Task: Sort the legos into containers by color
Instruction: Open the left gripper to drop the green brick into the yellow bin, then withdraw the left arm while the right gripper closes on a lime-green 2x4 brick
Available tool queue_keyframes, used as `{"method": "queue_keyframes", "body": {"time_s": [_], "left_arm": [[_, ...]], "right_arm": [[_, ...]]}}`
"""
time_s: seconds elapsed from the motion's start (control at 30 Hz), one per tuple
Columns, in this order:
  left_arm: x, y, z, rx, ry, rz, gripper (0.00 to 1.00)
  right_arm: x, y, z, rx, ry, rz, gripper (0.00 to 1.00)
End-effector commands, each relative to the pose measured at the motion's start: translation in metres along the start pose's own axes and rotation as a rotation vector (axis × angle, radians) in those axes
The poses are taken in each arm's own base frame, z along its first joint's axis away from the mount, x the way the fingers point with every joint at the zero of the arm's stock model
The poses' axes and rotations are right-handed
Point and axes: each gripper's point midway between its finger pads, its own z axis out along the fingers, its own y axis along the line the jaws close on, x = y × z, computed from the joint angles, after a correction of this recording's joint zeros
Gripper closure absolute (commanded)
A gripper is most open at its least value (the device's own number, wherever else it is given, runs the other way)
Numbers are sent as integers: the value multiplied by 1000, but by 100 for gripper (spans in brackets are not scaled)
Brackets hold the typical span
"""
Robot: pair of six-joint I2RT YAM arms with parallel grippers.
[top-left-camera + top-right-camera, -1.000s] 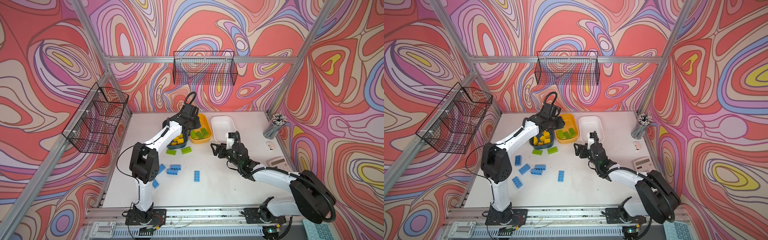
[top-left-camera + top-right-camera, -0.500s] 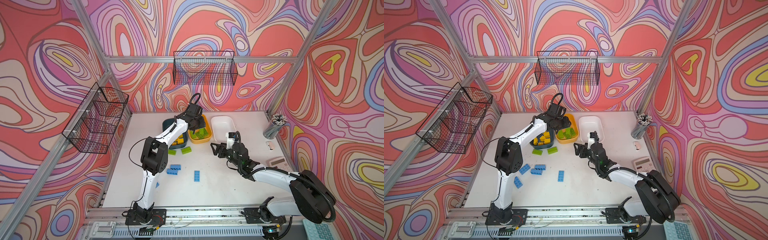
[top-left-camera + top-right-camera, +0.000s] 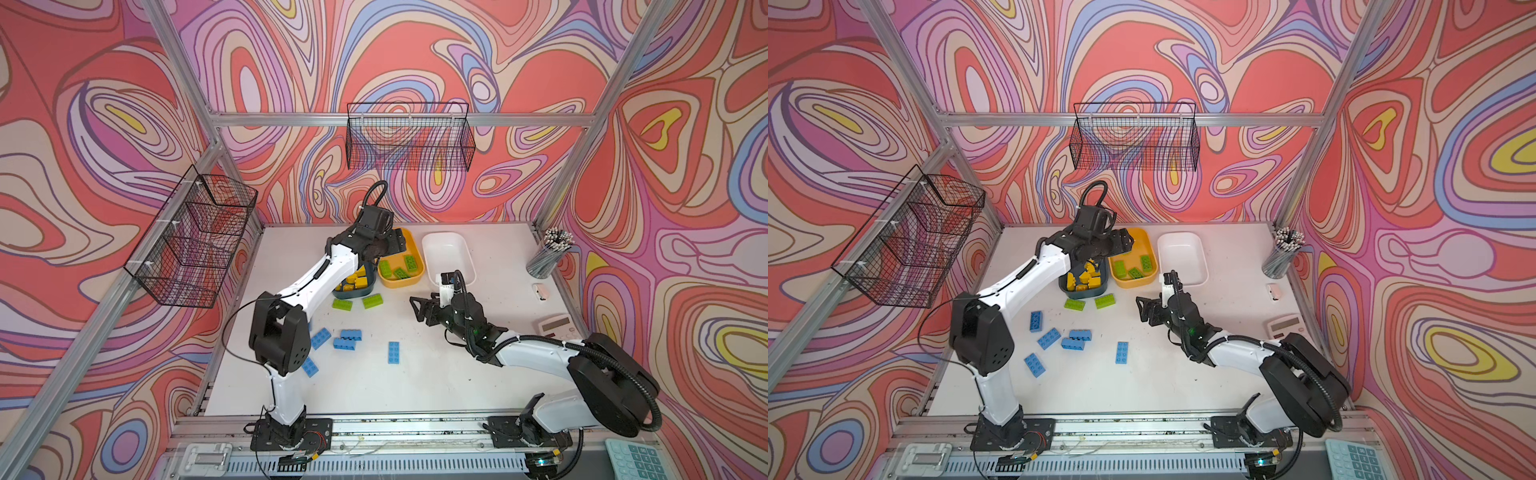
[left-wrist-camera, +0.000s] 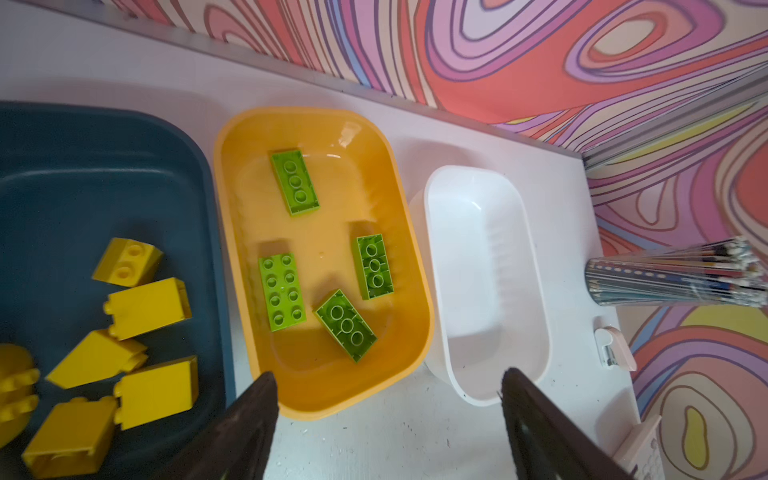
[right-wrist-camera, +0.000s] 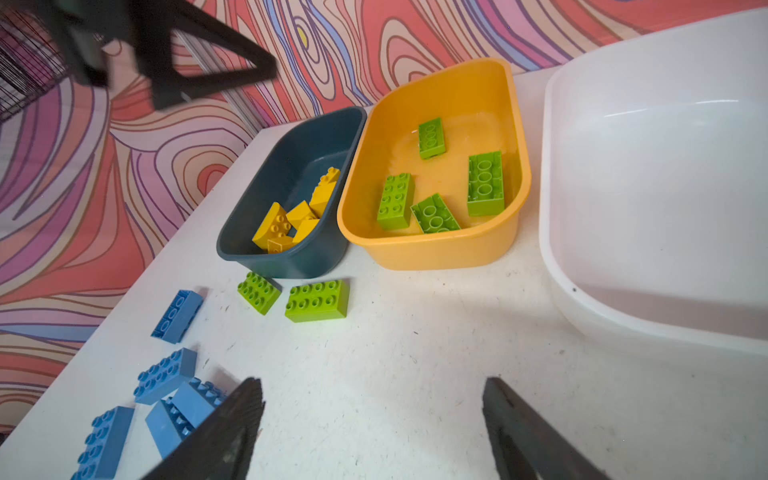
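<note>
My left tool point(image 4: 388, 374) hangs with its jaws apart and nothing between them, over the near rim of the orange tub point(image 4: 324, 232). My right tool point(image 5: 372, 380) is also spread and empty, over bare table point(image 5: 415, 353) between the loose bricks and the white tub point(image 5: 644, 187). The risk I see first is my left: if I pull it away low, a finger could catch that rim and shove the orange tub into its neighbours. Next, two loose greens point(image 5: 316, 300) lie on the table just in front of the teal tub point(image 4: 104, 166), one right against its wall. A finger going down on that side may strike the tub or pinch the brick askew. The blue bricks point(image 5: 177, 316) lie scattered nearer the front, two of them touching, so a grab there might lift one and drag the other. They also lie on my left's side while the white tub stands toward my right's, so my arms could cross. The orange tub holds four green bricks point(image 4: 282, 291), the teal tub holds the yellow bricks point(image 4: 147, 307), and the white tub holds nothing.
</note>
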Motion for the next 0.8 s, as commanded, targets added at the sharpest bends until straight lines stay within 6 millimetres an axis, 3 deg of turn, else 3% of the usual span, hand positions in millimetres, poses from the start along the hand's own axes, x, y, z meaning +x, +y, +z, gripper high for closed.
{"method": "queue_keyframes", "body": {"time_s": [0.0, 0.17, 0.37, 0.57, 0.77], "left_arm": [[-27, -4, -57, 8, -136, 55, 16], [-29, 10, -134, -2, -268, 138, 15], [-9, 45, -212, -38, -418, 197, 11], [15, 81, -263, -126, -476, 262, 9], [41, 107, -281, -176, -481, 294, 8]], "right_arm": [[0, 11, 10, 6, 9, -59, 12], [17, 24, 29, -10, 73, -84, 12], [45, 52, 59, -49, 149, -148, 12], [79, 68, 87, -43, 213, -230, 11], [91, 63, 108, 1, 202, -199, 11]]}}
